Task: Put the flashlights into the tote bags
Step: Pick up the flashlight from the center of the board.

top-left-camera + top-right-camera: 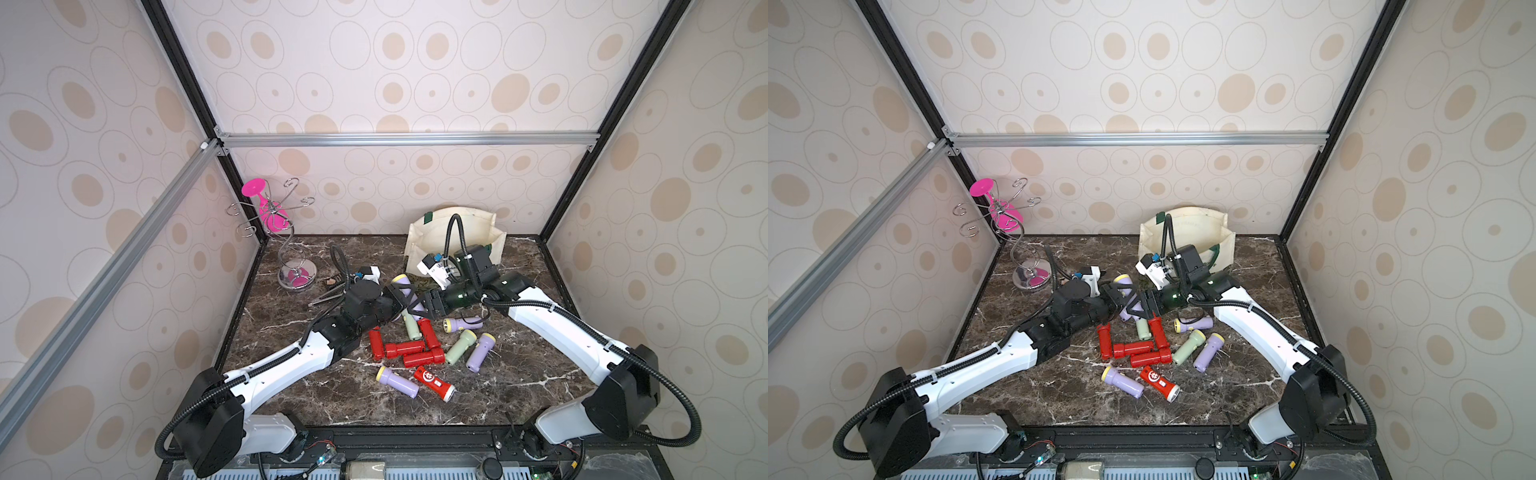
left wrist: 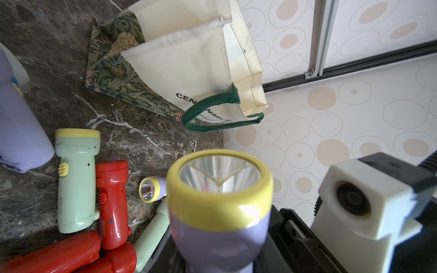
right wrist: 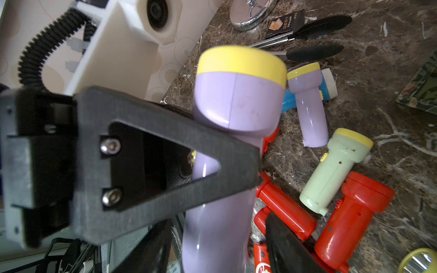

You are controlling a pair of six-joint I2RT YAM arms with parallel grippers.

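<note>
Right, the count first: thirteen torches show. Five reds (image 1: 405,348) lie heaped mid-table. There are five lilacs (image 1: 478,353) with yellow heads, two greens (image 1: 459,348), and one blue (image 3: 289,102) half under a lilac. I also see one tote (image 1: 453,237), one pair of tongs (image 3: 314,50), one small dark packet (image 3: 285,23), and one wire rack (image 1: 297,277) with one pink glass (image 1: 272,220) hung upside down.

My left gripper (image 1: 409,301) is clamped tight on one lilac torch (image 3: 236,99) just below its head. It holds the torch clear of the table above the heap, head pointing toward the back. My right gripper (image 3: 215,245) meets it from the other side. Its jaws stand parted on either side of that torch's tail with a sliver of gap showing, so I see no grip there.

The tote stands at the back, right of middle, mouth open, with a green handle (image 2: 217,98) drooping down its front. The held torch is just in front of it, not inside. I cannot see into the tote.

The table (image 1: 519,395) is dark brown marble with white veins. Cream walls (image 1: 415,83) with beige ovals close three sides, framed by black and silver bars (image 1: 407,139).
</note>
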